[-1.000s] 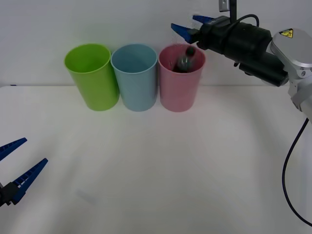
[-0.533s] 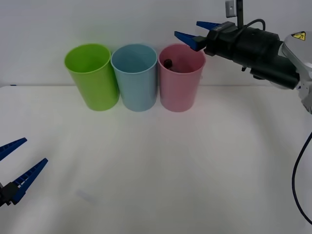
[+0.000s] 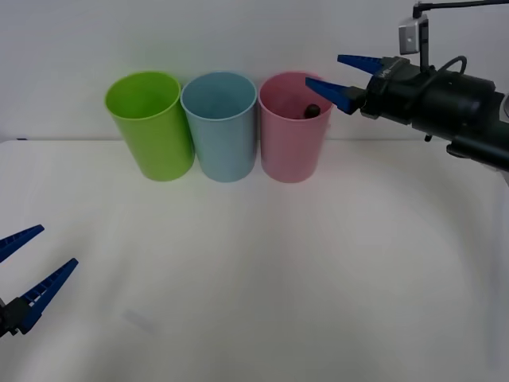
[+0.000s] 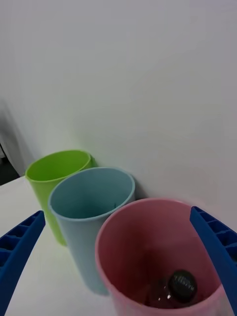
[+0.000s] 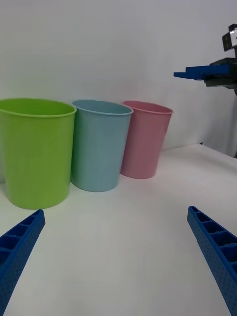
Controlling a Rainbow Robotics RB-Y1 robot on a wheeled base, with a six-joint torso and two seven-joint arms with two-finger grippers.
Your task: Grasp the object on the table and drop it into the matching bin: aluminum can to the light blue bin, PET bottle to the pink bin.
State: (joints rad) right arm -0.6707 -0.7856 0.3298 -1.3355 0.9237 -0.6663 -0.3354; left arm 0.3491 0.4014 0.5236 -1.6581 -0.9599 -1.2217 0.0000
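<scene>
The PET bottle (image 4: 177, 289) lies inside the pink bin (image 4: 143, 247), black cap up, low against the wall. From the front only its dark cap (image 3: 313, 110) shows over the pink bin's (image 3: 291, 143) rim. My right gripper (image 3: 322, 69) hovers open and empty just right of that rim, a little above it; its blue fingers (image 4: 22, 247) frame the bin's mouth. The light blue bin (image 3: 220, 127) stands to the pink bin's left. My left gripper (image 3: 58, 245) waits open near the white table's (image 3: 318, 270) front left edge.
A lime green bin (image 3: 151, 123) stands at the left end of the row, touching the light blue one. All three bins stand along the table's far edge by the white wall. The left wrist view shows the row (image 5: 98, 145) and the right gripper (image 5: 200, 73) above it.
The bottle has dropped from the right gripper's open fingers into the pink bin and shifted about inside it. The right gripper has drawn back to the right, away from the bin's mouth. The left arm stayed still.
</scene>
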